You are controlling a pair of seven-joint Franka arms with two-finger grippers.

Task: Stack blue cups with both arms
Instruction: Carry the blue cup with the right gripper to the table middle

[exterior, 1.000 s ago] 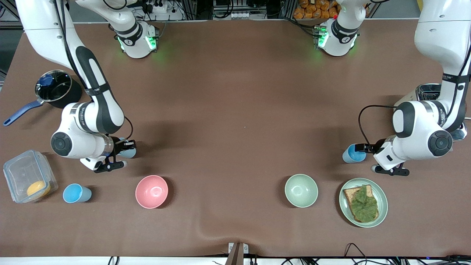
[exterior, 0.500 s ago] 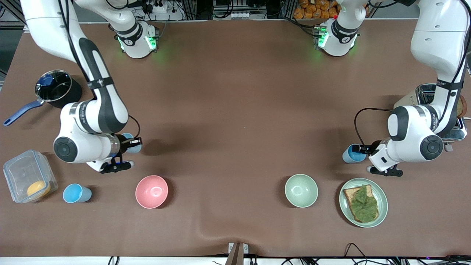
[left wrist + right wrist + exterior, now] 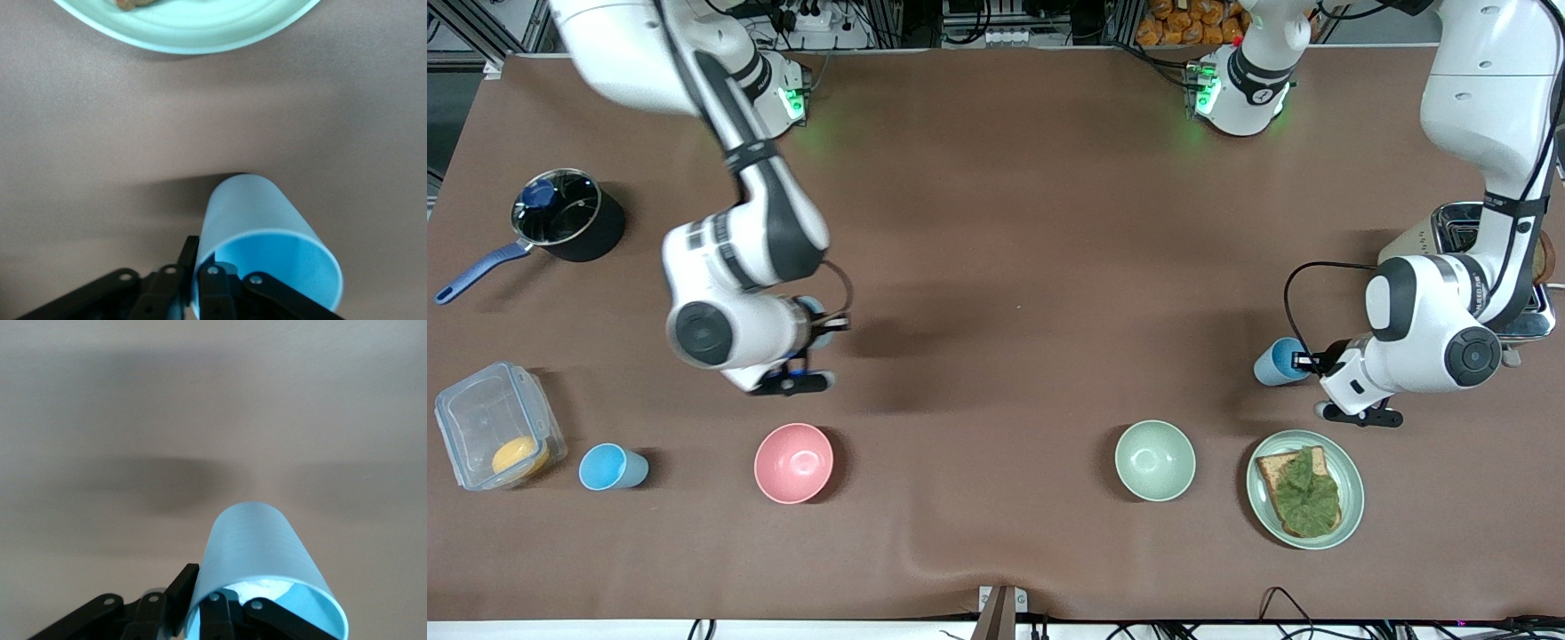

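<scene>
My right gripper (image 3: 831, 324) is shut on the rim of a pale blue cup (image 3: 823, 336), one finger inside and one outside. It holds the cup in the air over the table near the pink bowl; the cup (image 3: 260, 560) and gripper (image 3: 199, 603) also show in the right wrist view. My left gripper (image 3: 1304, 360) is shut the same way on a brighter blue cup (image 3: 1274, 362), low beside the green plate; the left wrist view shows that cup (image 3: 260, 233) and gripper (image 3: 199, 277). A third blue cup (image 3: 609, 468) stands next to the clear box.
A pink bowl (image 3: 793, 462) and a green bowl (image 3: 1154, 460) stand nearer the front camera. A green plate (image 3: 1263, 507) with toast and lettuce lies near the left gripper. A blue-handled pot (image 3: 560, 213), a clear box (image 3: 480, 418) and a toaster (image 3: 1454, 222) stand at the table's ends.
The right arm has lifted its cup and carried it toward the table's middle. The left arm has shifted only slightly with its cup.
</scene>
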